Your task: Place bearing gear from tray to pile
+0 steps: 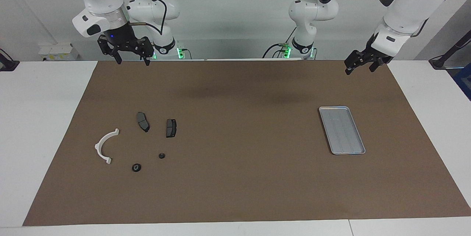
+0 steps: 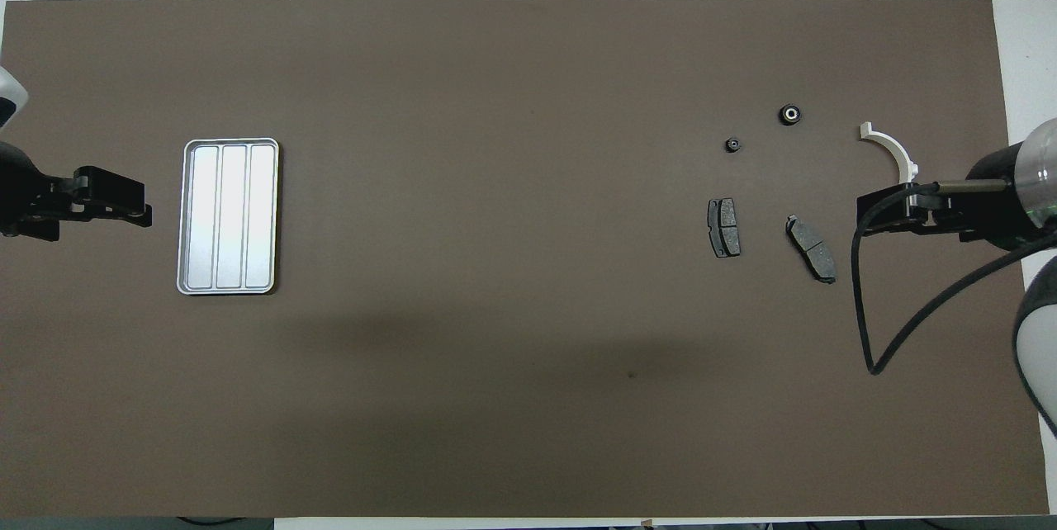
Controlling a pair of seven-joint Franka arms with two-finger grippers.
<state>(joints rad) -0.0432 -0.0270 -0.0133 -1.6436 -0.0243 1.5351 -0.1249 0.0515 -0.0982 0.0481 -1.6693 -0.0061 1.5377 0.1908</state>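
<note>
We hold both the right gripper [image 1: 131, 59] and the left gripper [image 1: 360, 66] raised, spread wide and empty, since the tray [image 1: 342, 130] lies bare well below the left jaws and both bearing gears [image 1: 136, 167] sit with the pile [image 1: 106, 146] below the right jaws.

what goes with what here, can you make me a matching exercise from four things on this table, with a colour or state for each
Things:
1. tray
2. half-ring bracket
3. right gripper
4. brake-pad plate nearer the tray

Descriptions:
A. white, curved, lying on the brown mat
B. open, holding nothing, raised above the mat's edge nearest the robots
C. silver-grey, ridged, with nothing in it
D. dark grey, flat on the mat

Pairs: 1-C, 2-A, 3-B, 4-D
</note>
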